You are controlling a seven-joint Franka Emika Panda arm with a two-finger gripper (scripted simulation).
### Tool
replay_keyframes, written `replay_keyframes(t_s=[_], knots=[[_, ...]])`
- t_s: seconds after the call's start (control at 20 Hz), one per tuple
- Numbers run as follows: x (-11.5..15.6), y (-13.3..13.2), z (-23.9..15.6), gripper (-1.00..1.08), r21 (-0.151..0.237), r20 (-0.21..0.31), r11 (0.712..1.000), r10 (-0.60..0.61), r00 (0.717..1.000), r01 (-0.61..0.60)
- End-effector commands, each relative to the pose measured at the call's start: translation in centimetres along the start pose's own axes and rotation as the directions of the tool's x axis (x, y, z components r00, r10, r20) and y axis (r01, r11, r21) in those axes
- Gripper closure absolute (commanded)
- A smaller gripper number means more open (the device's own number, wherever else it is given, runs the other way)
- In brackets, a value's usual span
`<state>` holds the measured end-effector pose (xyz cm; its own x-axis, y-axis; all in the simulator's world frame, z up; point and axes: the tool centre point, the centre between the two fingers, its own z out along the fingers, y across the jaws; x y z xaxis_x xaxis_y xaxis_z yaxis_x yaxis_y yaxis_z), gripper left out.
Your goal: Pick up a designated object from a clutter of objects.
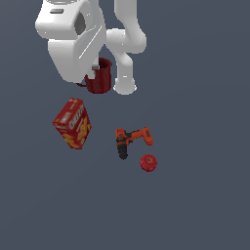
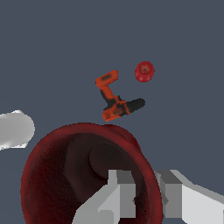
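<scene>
We start at the gripper, which the wrist view shows straddling the wall of the dark red mug: one finger sits inside the dark interior and the other sits outside the rim, with the mug's wall between them. The fingers look pressed against that wall, so we read the claw as clenched on the mug's rim, though the view is close and we cannot be fully sure of contact on both sides.

In the exterior view the gripper itself is mostly hidden behind the white arm; only a small grey part shows at the mug's rim. The mug appears upright there, its open mouth facing up, tucked between the arm's bulky wrist and its base column. We cannot tell from either view whether the mug rests on the dark grey floor or is lifted off it.

Moving outward, the red-and-yellow box stands well apart from the mug, toward the exterior view's left and nearer the camera. The orange-and-black power drill lies on its side on the floor, further toward the exterior view's right. Just beside the drill's dark end sits the small red round object, apart from it.
</scene>
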<state>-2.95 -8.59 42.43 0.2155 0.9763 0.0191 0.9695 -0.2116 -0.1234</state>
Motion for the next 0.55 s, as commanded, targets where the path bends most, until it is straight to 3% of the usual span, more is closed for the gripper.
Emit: replay_keyframes(t_s=[0.0,0.5], knots=[[-0.4,-1.0,-1.5,1.08,-0.001,0.0,1.0,0.0,1.0,0.0],[-1.1,-2.1,-3.5,1.08,-0.001,0.001,1.0,0.0,1.0,0.0]])
